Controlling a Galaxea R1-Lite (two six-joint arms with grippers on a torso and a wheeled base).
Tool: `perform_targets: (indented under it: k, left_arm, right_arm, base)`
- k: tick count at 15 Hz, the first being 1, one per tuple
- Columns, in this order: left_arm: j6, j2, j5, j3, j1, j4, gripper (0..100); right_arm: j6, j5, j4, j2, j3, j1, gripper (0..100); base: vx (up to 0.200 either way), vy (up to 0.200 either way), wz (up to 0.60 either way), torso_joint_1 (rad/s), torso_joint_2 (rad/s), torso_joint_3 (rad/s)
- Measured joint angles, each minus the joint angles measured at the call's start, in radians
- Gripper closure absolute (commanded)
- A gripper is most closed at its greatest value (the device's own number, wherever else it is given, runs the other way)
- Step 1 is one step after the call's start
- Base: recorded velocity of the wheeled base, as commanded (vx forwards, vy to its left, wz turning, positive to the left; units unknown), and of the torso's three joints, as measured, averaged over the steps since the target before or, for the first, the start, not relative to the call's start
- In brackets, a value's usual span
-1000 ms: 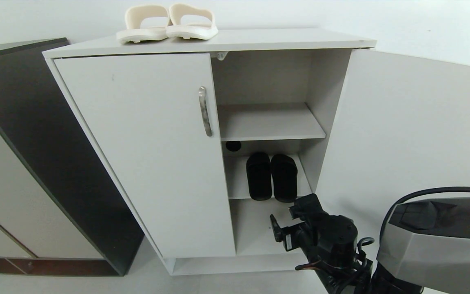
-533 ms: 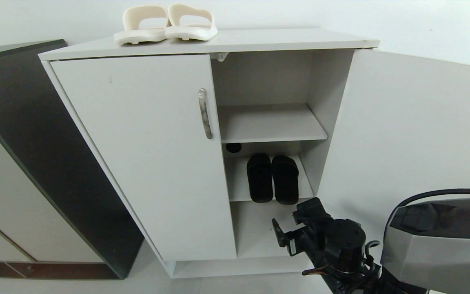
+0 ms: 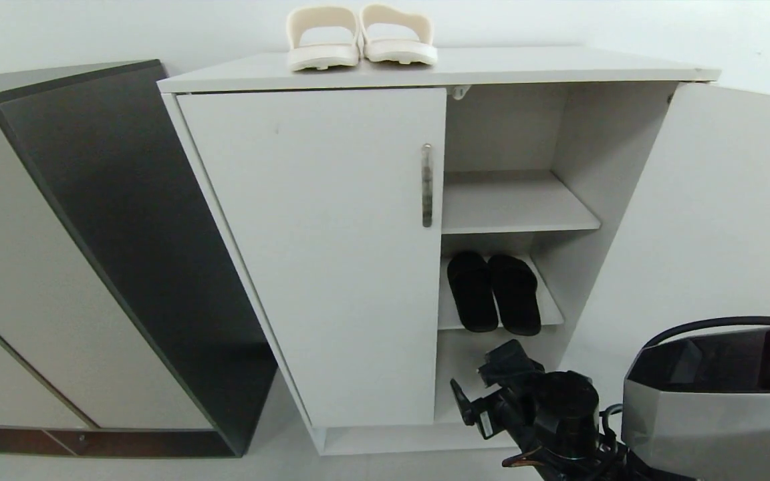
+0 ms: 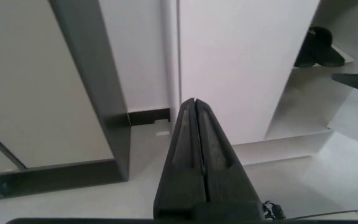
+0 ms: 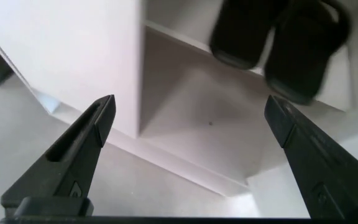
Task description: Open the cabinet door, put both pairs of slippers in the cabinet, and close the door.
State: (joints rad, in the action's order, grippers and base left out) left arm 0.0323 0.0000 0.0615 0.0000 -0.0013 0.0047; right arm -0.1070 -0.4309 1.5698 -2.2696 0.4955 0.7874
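Resting side by side on the middle shelf of the open right half of the white cabinet [image 3: 305, 73], the pair of black slippers [image 3: 494, 292] lies with toes toward the back. The right wrist view catches the same pair [image 5: 278, 37] at the shelf's near edge. The cream slippers [image 3: 361, 38] sit on top of the cabinet, toward its left and far side, the two touching each other. Above the black pair, the upper shelf [image 3: 515, 204] is bare.

The right door [image 3: 712, 220] stands swung wide open to the right. The left door [image 3: 331, 254] is closed, its metal handle [image 3: 427, 185] upright along its right edge.

The right gripper [image 3: 482, 381] hangs low, near the front of the bottom compartment and below the black slippers; its jaws are spread wide apart [image 5: 190, 104] and hold nothing. The left gripper [image 4: 195, 109] has its jaws pressed together, empty, above the floor [image 3: 158, 467], facing the lower left corner of the cabinet.

A dark cabinet [image 3: 124, 200] with pale door panels stands just left of the white one.
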Motion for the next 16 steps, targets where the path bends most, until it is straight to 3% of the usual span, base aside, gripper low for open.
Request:
perform_targets:
  k: [4,16]
  left_arm:
    - [0.0,0.001,0.0,0.0,-0.001,0.0,100]
    - [0.0,0.002,0.0,0.0,0.0,0.0,100]
  right_arm:
    - [0.001,0.025,-0.001,-0.003,-0.006,0.002,0]
    - [0.0,0.026,0.0,-0.006,-0.009,0.009,0]
  base:
    - [0.0,0.2,0.0,0.004,0.01,0.002]
    - [0.0,0.0,0.0,0.0,0.0,0.0]
